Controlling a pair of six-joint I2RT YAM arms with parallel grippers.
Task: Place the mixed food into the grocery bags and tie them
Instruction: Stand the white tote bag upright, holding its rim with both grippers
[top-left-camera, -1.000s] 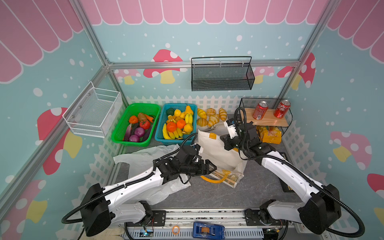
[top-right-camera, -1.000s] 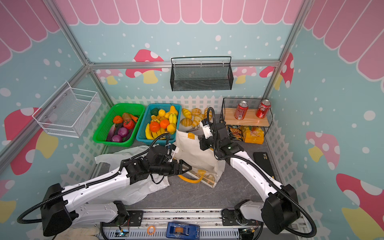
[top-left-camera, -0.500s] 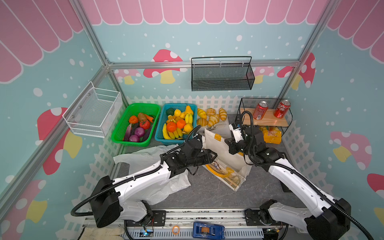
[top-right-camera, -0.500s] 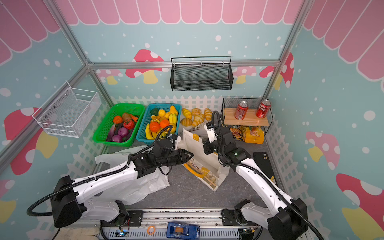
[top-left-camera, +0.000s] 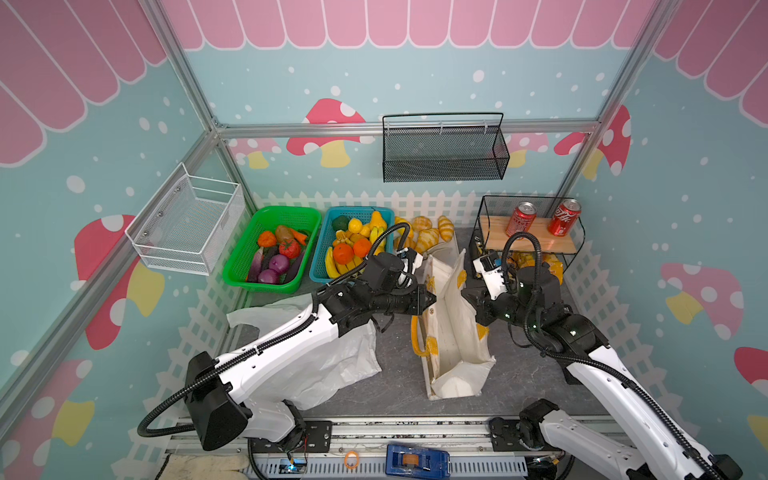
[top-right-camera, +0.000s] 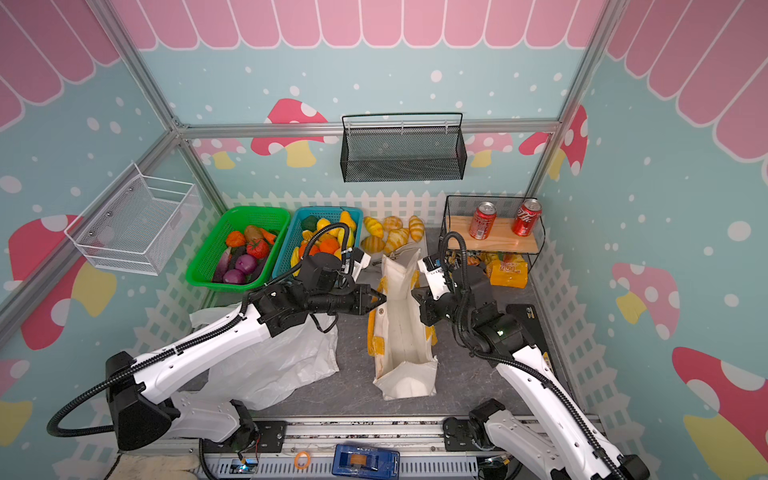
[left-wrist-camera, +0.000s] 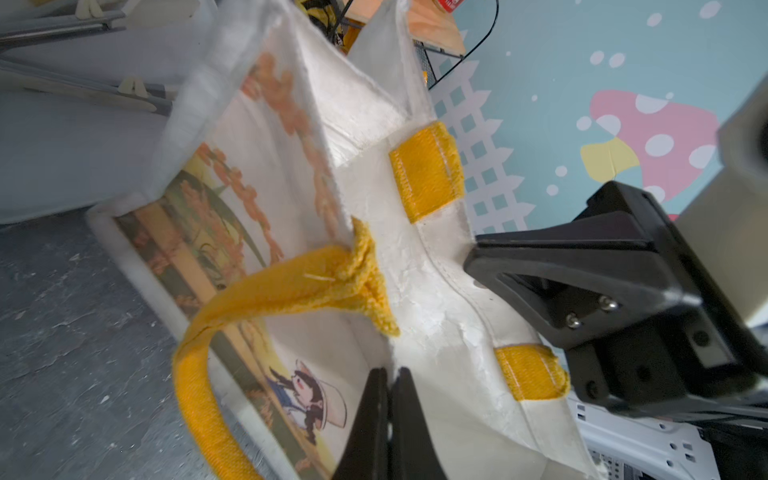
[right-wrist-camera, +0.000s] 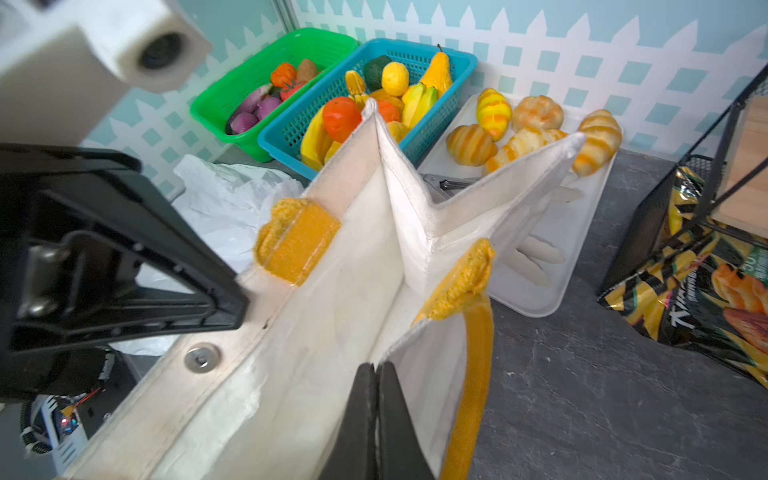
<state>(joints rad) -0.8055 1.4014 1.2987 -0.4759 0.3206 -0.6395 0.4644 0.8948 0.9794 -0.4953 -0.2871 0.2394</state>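
Standing upright near the middle of the gray stone-look surface (top-left-camera: 399, 382), the tote (top-left-camera: 453, 332) is stiff and white. It has fuzzy yellow patches and a thick woven yellow handle (left-wrist-camera: 249, 299). Its top is pulled into a long, thin slot. The left claw (top-left-camera: 432, 299) is pinched tight on the rim of one long wall. The right claw (top-left-camera: 466, 297) is pinched tight on the rim of the other wall. A small round metal snap (right-wrist-camera: 201, 357) shines on the inside rim. One outer side has a cartoon girl in a white hat (left-wrist-camera: 307, 390) printed on it.

The thin, crinkly plastic bag (top-left-camera: 332, 365) lies flat near the front left corner. The left arm hides part of it.

Two shiny red soda cans (top-left-camera: 520, 219) stand on a wooden shelf (top-left-camera: 540, 243) in the far right corner. Their white writing is too small to read. Two smooth purple onions (top-left-camera: 279, 263) and the red tomato (top-left-camera: 289, 248) sit in the green basket (top-left-camera: 266, 212) at the far left corner. The blue basket (top-left-camera: 357, 210) of fruit is just beside it. Stripy croissants (top-left-camera: 428, 237) lie on a white tray (right-wrist-camera: 552, 299) by the far edge. A shiny yellow and black snack bag (right-wrist-camera: 706, 291) sits under the shelf, and its letters are cut off.
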